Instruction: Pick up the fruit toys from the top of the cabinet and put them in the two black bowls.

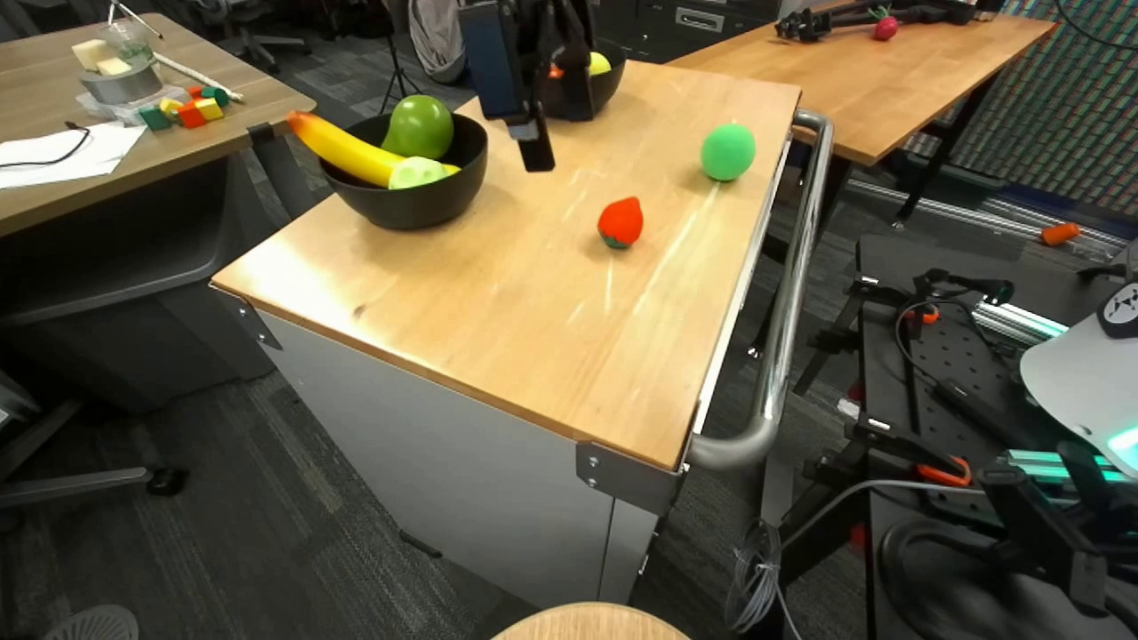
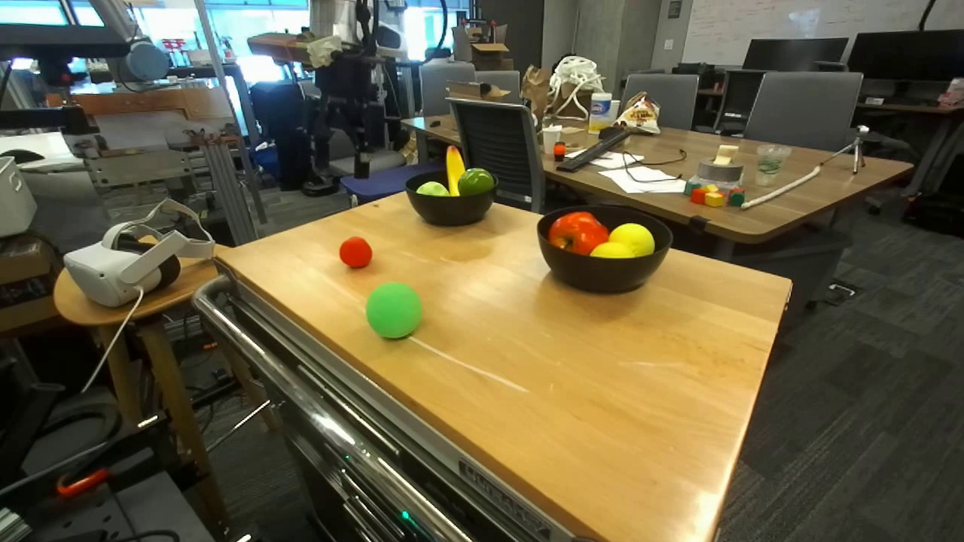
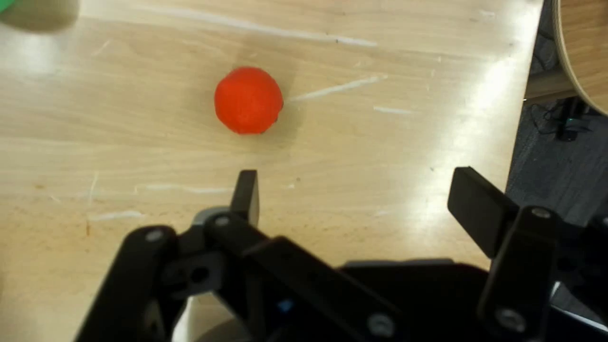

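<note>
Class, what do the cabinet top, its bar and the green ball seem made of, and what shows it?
Cabinet top: probably lacquered wood; grain, a knot and glare show. Bar: apparently polished metal, by its mirror-like streaks. Green ball: matte, perhaps foam or rubber; no sharp highlight.

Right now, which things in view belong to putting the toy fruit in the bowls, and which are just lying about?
For the job: strawberry, green ball (perhaps meant as fruit), banana, green fruits, apple, yellow fruits, banana bowl, apple bowl, gripper.

Just lying about: headset, blocks, tape roll, paper, radish-like thing on another table.
</note>
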